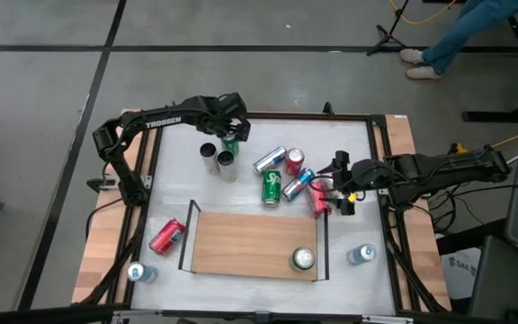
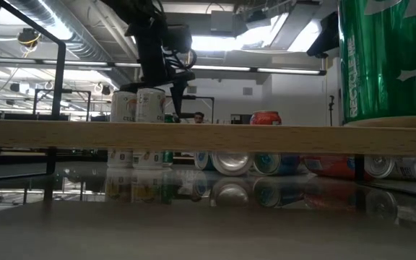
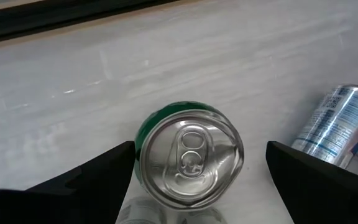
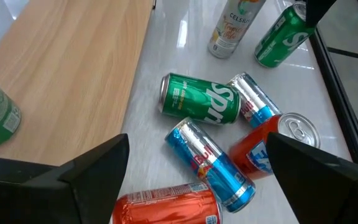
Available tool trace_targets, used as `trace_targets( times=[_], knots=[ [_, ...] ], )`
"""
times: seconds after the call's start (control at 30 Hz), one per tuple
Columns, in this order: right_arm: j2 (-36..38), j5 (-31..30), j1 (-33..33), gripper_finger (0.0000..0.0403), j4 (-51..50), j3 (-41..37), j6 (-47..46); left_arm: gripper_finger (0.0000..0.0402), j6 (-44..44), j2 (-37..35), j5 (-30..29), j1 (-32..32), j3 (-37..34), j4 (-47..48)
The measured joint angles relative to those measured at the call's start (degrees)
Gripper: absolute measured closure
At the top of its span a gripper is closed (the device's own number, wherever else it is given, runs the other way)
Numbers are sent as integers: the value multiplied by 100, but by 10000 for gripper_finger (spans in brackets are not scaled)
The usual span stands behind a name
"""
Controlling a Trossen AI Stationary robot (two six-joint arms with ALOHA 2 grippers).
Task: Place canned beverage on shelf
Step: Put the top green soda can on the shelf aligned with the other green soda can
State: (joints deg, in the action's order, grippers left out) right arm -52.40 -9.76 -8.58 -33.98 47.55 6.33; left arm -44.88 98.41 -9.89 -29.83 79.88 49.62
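Note:
The shelf (image 1: pixel 254 243) is a light wooden board with black end rails; it also shows in the right wrist view (image 4: pixel 61 68). One green can (image 1: pixel 302 259) stands on it near its right end. My left gripper (image 3: pixel 194 186) is open above an upright green can (image 3: pixel 188 155) near the table's far edge, with one finger on either side of its top and a gap on each side. My right gripper (image 4: pixel 201 180) is open over an orange can (image 4: pixel 166 208) that lies on its side just right of the shelf's far right corner.
A cluster of lying cans, green (image 4: pixel 201 102), blue (image 4: pixel 213 162) and silver-blue (image 4: pixel 253 99), with an upright red one, sits beyond the shelf. Two pale upright cans (image 1: pixel 217 159) stand beside the left gripper. A red can (image 1: pixel 166 236) lies left of the shelf. Silver cans (image 1: pixel 137 273) (image 1: pixel 360 255) stand near the front corners.

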Motion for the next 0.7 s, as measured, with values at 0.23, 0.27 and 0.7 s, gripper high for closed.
trace_targets(
  times=[0.23,0.27,0.7],
  knots=[
    [0,2,-2,36,2,0,0,47,-211,237,-40,57,0,76],
    [0,4,-1,36,2,0,0,47,-247,313,-9,57,0,70],
    [0,7,-2,36,-11,0,0,72,-251,643,-109,57,-6,-3]
  ],
)
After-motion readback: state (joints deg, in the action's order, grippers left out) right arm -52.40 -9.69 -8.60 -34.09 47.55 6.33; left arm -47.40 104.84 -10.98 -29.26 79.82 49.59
